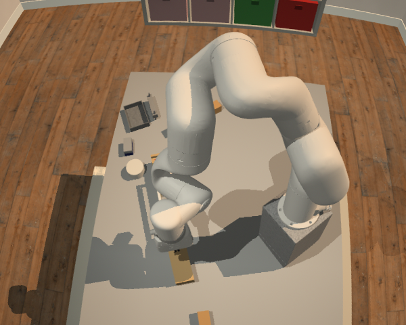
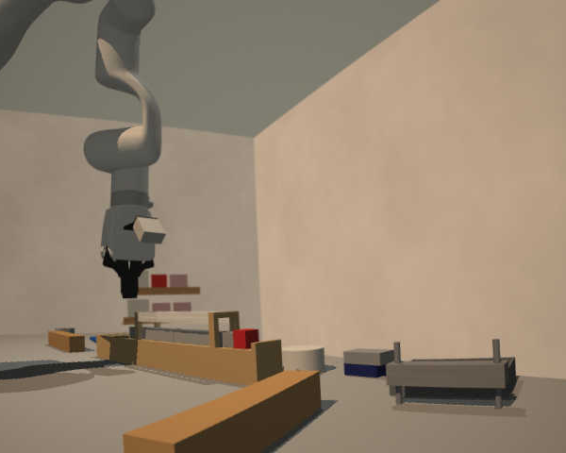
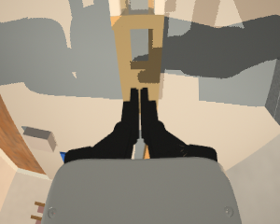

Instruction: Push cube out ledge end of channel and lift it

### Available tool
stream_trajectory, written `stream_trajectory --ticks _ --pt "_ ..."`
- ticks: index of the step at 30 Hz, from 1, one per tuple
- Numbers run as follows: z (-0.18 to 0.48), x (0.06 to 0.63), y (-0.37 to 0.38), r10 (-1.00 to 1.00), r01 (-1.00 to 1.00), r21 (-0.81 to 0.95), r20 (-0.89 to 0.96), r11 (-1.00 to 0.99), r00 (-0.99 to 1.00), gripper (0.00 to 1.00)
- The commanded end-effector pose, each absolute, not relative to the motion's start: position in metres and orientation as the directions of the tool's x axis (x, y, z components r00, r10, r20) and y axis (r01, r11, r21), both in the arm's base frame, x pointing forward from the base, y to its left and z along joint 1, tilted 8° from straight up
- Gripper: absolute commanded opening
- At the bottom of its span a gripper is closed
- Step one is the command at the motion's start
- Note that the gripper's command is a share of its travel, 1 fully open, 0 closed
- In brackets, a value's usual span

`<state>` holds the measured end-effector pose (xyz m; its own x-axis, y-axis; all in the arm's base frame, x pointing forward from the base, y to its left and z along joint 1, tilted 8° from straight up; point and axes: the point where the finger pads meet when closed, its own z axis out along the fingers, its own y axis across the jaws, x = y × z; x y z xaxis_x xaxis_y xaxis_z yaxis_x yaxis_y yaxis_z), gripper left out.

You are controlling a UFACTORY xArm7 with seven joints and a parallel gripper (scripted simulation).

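Note:
The red cube [image 2: 245,338] sits past the wooden arch at one end of the long wooden channel [image 2: 200,358], on the short ledge behind the raised lip, far from my gripper. The arm hides the cube in the overhead view, and it does not show in the wrist view. The channel's other end has a longer wooden platform with an opening in it, also in the wrist view [image 3: 139,56] and in the low side view [image 2: 115,346]. My gripper [image 2: 127,288] is shut and empty. It hangs above that platform end, outside the channel; the wrist view shows its fingers pressed together.
A cream cylinder [image 2: 303,358], a grey-and-blue box [image 2: 368,361] and a grey tray with posts [image 2: 451,373] stand beyond the arch end. A long wooden block [image 2: 234,414] lies in the foreground and a small one [image 2: 66,340] beyond the platform. The robot base [image 1: 294,227] stands to the right.

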<state>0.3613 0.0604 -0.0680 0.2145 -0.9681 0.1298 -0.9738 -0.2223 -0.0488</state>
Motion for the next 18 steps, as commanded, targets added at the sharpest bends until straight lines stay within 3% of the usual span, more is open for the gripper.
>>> stream_trajectory --ticks 1,9,15,18 --pt "-0.067 0.363 0.061 -0.968 -0.974 -0.048 0.127 -0.223 0.215 0.0" --pt "-0.065 0.375 0.044 -0.968 -0.974 -0.046 0.127 -0.224 0.217 0.0" --pt "-0.059 0.408 -0.018 -0.967 -0.973 -0.04 0.127 -0.226 0.219 0.0" --pt "-0.05 0.428 -0.086 -0.968 -0.973 -0.038 0.125 -0.225 0.219 0.0"
